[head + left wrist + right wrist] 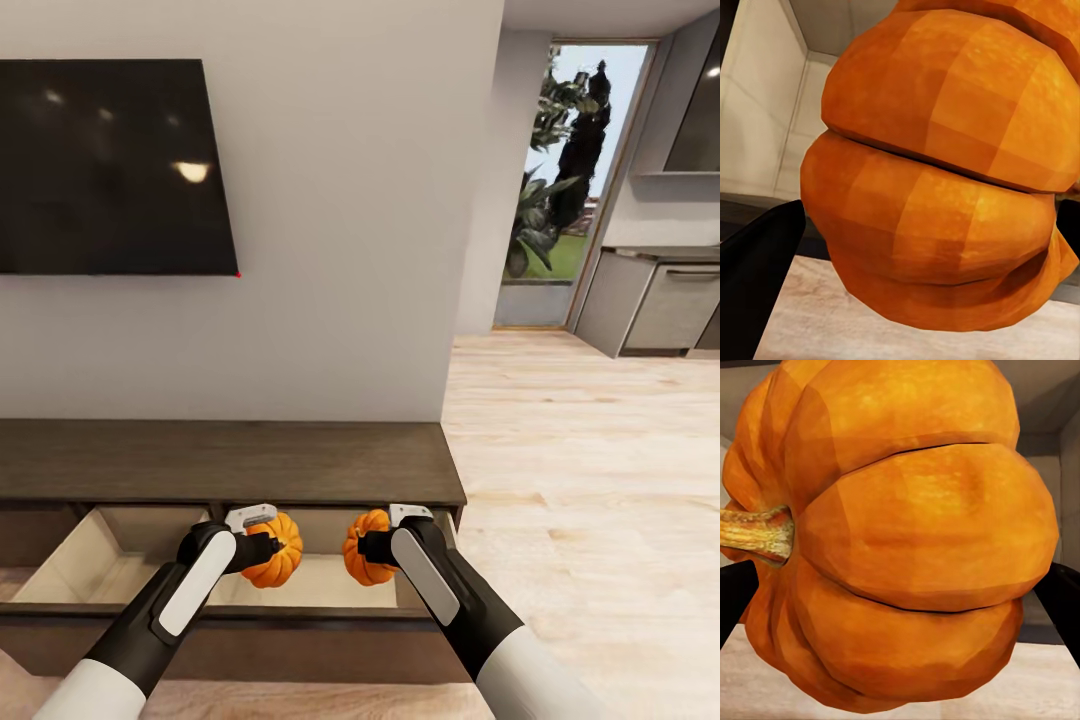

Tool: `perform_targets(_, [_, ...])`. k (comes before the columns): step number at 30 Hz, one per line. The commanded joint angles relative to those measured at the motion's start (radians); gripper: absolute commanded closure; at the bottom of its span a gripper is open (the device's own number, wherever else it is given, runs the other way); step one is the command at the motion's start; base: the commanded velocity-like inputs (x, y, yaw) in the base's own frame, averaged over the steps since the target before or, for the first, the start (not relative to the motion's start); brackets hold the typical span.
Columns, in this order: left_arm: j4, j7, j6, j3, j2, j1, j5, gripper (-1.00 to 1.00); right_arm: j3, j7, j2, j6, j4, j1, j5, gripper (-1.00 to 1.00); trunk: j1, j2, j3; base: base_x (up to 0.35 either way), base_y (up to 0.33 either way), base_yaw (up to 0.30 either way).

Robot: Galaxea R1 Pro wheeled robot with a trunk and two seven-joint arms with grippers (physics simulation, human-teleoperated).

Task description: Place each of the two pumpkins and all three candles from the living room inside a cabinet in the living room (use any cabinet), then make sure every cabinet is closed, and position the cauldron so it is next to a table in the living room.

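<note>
Cabinet point(230, 460), long and dark brown, runs along the wall under a black screen point(110, 165), and its pull-out compartment point(110, 570) stands open toward the robot, pale inside. As far as the head view shows, the compartment holds nothing yet; the arms hide part of its floor. Both pumpkins hang over the front edge of that open space, so the coming move turns on going forward before the drop: each one is held well above the drawer floor, not yet inside its front edge. The left tool point(262, 549) is clenched on the left pumpkin point(276, 551); the right tool point(372, 546) is clenched on the right pumpkin point(365, 548), whose stem point(754, 534) points sideways, so it is held lying on its side. The two pumpkins sit near each other, not touching. My guess is that moving forward, lowering and releasing is all that remains for these two
</note>
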Motion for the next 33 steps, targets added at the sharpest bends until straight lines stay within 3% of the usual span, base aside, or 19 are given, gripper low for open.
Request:
perform_targets(1, [-0.001,0.011,-0.001,-0.003,0.001,-0.001,0.009,1.00,0.002,-0.010,0.000,-0.001,-0.001,-0.001,-0.010,1.00,0.000,-0.001,-0.001,0.000,0.000,0.000])
perform_targets(33, [-0.005,0.011,-0.001,-0.001,0.004,-0.001,0.010,1.00,0.001,-0.010,-0.001,-0.022,-0.001,-0.001,-0.010,1.00,0.004,-0.008,-0.004,0.044,0.006,0.000])
